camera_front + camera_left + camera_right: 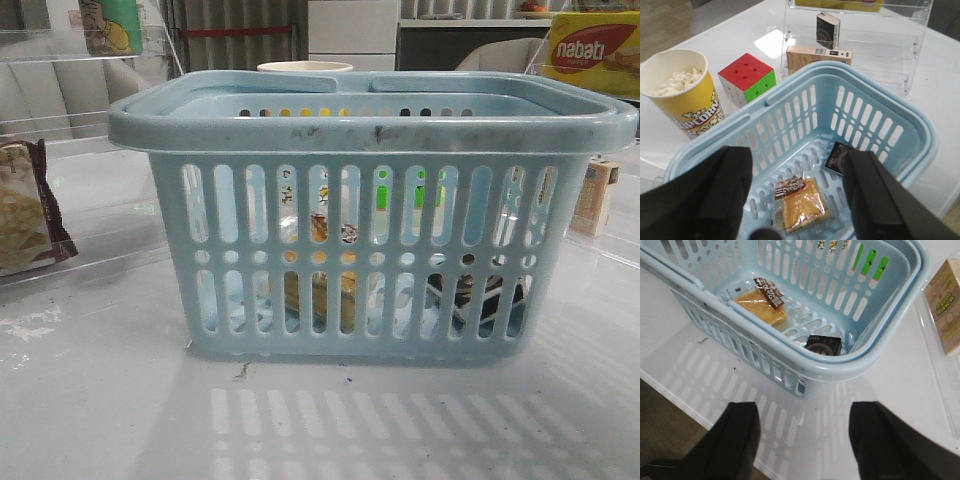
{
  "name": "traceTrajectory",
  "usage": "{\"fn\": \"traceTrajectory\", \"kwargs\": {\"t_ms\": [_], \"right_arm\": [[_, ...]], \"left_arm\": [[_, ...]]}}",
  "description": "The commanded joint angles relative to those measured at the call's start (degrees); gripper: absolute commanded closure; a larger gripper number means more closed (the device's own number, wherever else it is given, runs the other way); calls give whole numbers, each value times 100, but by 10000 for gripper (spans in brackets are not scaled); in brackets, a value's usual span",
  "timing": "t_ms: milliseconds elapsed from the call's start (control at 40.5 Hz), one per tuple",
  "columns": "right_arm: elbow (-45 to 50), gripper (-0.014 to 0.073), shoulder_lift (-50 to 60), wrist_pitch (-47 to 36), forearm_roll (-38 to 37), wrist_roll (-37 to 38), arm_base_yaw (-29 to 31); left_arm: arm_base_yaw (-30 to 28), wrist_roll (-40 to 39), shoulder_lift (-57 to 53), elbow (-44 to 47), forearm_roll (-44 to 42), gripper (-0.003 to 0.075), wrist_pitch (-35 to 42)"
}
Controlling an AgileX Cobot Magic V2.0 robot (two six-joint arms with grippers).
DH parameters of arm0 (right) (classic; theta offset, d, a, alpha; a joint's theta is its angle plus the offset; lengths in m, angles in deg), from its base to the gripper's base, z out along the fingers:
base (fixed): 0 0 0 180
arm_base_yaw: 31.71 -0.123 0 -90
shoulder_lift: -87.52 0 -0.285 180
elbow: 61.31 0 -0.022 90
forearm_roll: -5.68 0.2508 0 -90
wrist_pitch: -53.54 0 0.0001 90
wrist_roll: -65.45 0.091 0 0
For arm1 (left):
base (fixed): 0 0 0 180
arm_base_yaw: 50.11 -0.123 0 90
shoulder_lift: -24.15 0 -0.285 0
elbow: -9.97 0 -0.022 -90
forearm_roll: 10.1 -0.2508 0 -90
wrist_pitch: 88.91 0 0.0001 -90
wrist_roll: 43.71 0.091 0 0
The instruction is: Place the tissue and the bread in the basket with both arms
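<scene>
The pale blue slotted basket (pixel 370 130) stands in the middle of the table. The bread (pixel 800 202) in its shiny wrapper lies on the basket floor; it also shows in the right wrist view (pixel 762 307) and through the slots in the front view (pixel 320 295). The dark tissue pack (pixel 823 345) lies on the floor near a corner, partly hidden by a finger in the left wrist view (pixel 837 156). My left gripper (pixel 797 187) is open and empty above the basket (pixel 910 130). My right gripper (pixel 805 435) is open and empty over the table beside the basket (pixel 840 367).
A yellow popcorn cup (pixel 680 97) and a colour cube (pixel 747 77) stand beside the basket. Clear acrylic shelves hold small cartons (pixel 817 55). A maroon cracker bag (pixel 25 205) is at the left, a yellow Nabati box (pixel 590 50) at the back right.
</scene>
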Motion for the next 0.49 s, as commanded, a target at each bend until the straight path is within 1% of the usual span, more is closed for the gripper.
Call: {"fn": "traceTrajectory", "kwargs": {"t_ms": [0, 124, 272, 395, 469], "right_arm": [[-155, 95, 35, -355, -72, 17, 42], [-155, 95, 35, -355, -72, 17, 42], [-155, 95, 35, -355, -72, 17, 42], [-155, 95, 35, -355, -72, 17, 42], [-155, 95, 35, -355, -72, 17, 42]], "left_arm": [[69, 17, -752, 383, 117, 267, 316], [69, 17, -1519, 1215, 117, 267, 305], [69, 17, -2349, 2123, 92, 267, 120], [69, -32, -2890, 2689, -176, 267, 78], [31, -132, -3194, 2946, -348, 267, -115]]}}
